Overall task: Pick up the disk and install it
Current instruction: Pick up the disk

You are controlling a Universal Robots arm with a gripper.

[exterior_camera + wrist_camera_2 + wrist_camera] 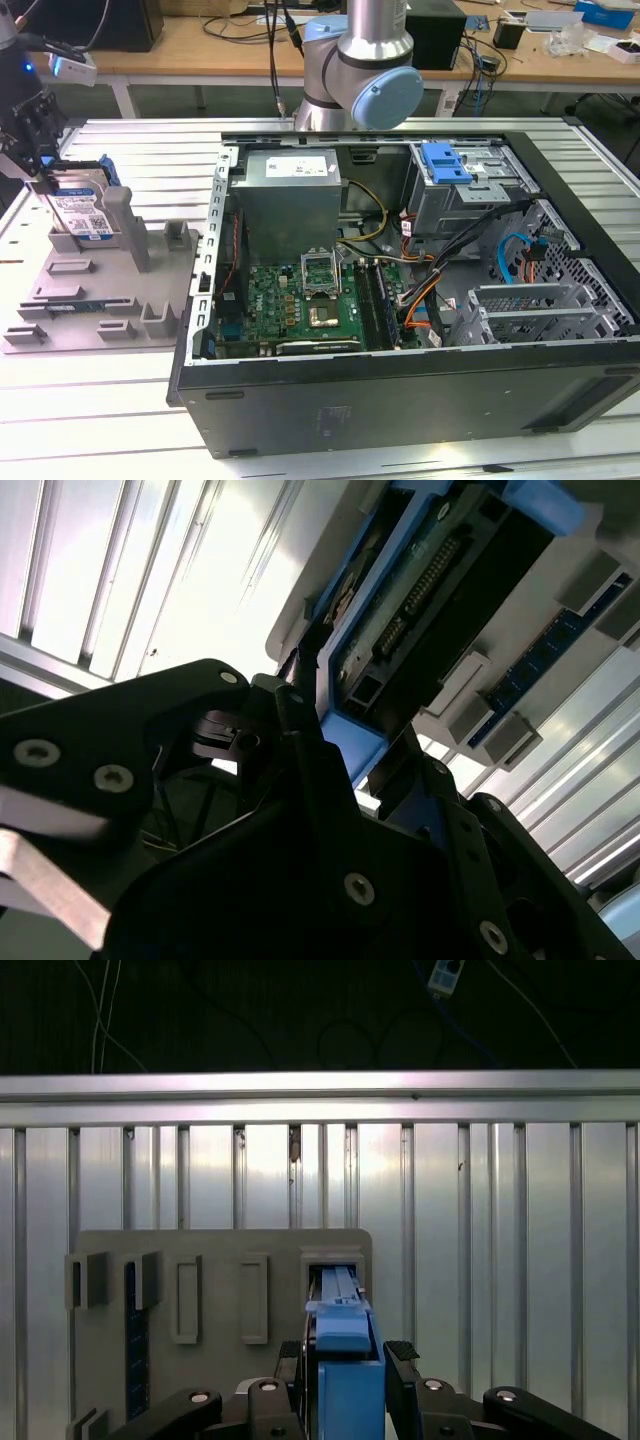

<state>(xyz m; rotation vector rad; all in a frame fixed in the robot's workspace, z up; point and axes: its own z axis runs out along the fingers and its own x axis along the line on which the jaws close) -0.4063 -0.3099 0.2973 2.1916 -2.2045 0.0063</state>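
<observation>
Disk (pixel 82 208): stands on edge in an end slot of the grey holder (pixel 110 300), top edge free for grasping. Gripper (pixel 345 1355): closed from above on the disk's blue carrier, fingers (pixel 402 1351) pressing either side. Open computer case (pixel 420 300): just beside the holder on the desk (pixel 100 420). Hidden: the disk's lower edge inside the slot, so whether it is seated or slightly raised cannot be told.
</observation>
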